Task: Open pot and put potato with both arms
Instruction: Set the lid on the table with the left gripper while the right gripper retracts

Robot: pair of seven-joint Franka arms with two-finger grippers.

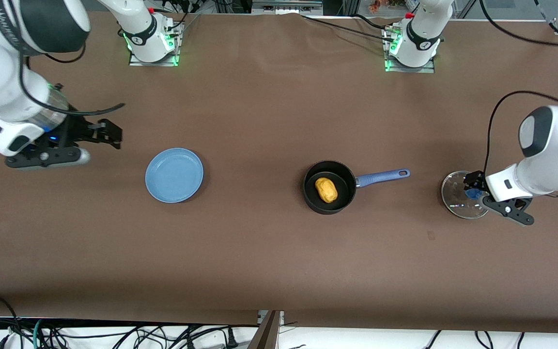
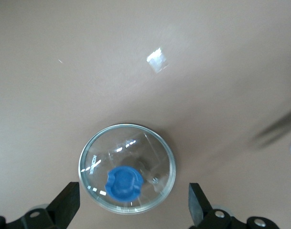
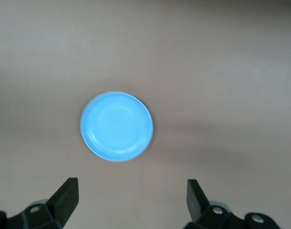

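Note:
The black pot (image 1: 330, 186) with its long blue handle (image 1: 383, 177) stands uncovered mid-table. The yellow-orange potato (image 1: 326, 189) lies inside it. The glass lid (image 1: 462, 195) with its blue knob lies flat on the table toward the left arm's end, apart from the pot. My left gripper (image 1: 472, 188) hovers over the lid. In the left wrist view the lid (image 2: 127, 174) and its knob (image 2: 123, 182) lie below the left gripper (image 2: 133, 204), which is open and empty. My right gripper (image 1: 108, 134) is open and empty near the right arm's end, also seen in its wrist view (image 3: 131, 198).
A flat blue plate (image 1: 174, 175) lies empty on the brown table between the right gripper and the pot; it shows in the right wrist view (image 3: 116, 126). The arm bases (image 1: 153, 36) stand along the table's edge farthest from the front camera.

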